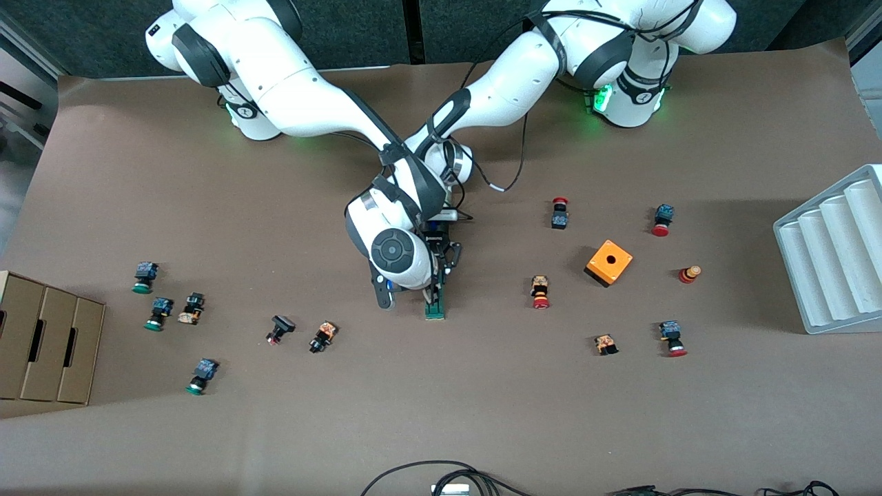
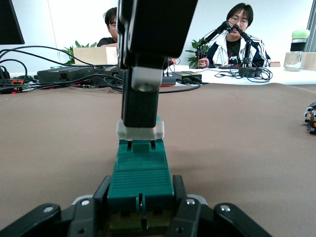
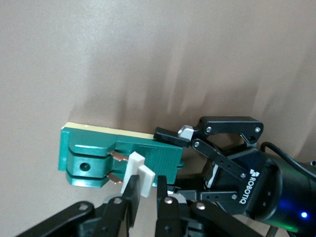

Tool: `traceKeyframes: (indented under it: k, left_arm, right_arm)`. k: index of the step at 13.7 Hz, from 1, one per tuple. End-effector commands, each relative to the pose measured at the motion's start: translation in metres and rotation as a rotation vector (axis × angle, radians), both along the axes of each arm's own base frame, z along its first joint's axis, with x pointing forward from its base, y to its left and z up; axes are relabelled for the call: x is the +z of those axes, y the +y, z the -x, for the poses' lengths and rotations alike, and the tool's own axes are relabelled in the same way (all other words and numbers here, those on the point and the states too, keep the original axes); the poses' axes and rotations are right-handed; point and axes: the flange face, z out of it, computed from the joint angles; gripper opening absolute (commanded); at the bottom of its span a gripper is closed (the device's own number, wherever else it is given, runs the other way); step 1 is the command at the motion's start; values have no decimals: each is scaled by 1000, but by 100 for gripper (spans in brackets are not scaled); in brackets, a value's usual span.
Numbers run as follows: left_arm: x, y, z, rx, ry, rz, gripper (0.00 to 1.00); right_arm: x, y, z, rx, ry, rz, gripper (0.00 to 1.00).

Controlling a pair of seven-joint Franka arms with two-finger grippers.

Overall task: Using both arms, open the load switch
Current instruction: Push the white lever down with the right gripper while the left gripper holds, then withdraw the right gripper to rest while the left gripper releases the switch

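The dark-green load switch (image 1: 435, 308) lies on the brown table mid-way between the arms. My left gripper (image 2: 140, 191) is shut on the end of its green body (image 2: 140, 173); that same gripper (image 3: 173, 158) also shows in the right wrist view. My right gripper (image 3: 146, 190) comes down from above and is part open at the white sliding piece (image 3: 139, 174), which stands out from the body beside two copper contacts. In the left wrist view one of its black fingers (image 2: 140, 106) stands on the white piece (image 2: 140, 131). In the front view the right arm's wrist (image 1: 394, 256) hides most of both grippers.
An orange cube with a hole (image 1: 609, 262) and several red-capped push buttons lie toward the left arm's end. Green-capped and black buttons lie toward the right arm's end, beside a cardboard box (image 1: 41, 344). A white ribbed tray (image 1: 837, 251) sits at the table's edge. Cables (image 1: 441, 475) trail along the front.
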Motion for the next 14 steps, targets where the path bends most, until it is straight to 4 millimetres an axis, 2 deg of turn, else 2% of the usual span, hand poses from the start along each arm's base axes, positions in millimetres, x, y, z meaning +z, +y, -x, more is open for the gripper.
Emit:
traceKeyframes:
  k: [1, 5, 7, 8, 10, 11, 12, 14]
  left_arm:
    - [-24, 0, 7, -10, 18, -11, 53]
    - [-24, 0, 7, -10, 18, -11, 53]
    - [-23, 0, 6, -10, 18, -10, 53]
    - [-23, 0, 6, -10, 18, -10, 53]
    - [-23, 0, 6, -10, 18, -10, 53]
    - [-23, -1, 6, -11, 19, -9, 54]
    - [-23, 0, 6, -11, 19, -10, 54]
    - [-22, -1, 6, -8, 20, -6, 57]
  right_arm:
    - [-15, -1, 10, 18, -28, 28, 22]
    - [-14, -1, 10, 17, -31, 25, 22]
    - [1, -5, 1, 5, -44, 12, 23]
    - [14, -6, -1, 3, -51, 3, 28]
    - [39, -13, -9, 1, -68, -1, 70]
    - [48, -23, -18, 11, -80, -2, 85]
    - [59, -28, -24, 28, -97, -8, 94]
    - [96, -57, -44, 97, -142, -35, 98]
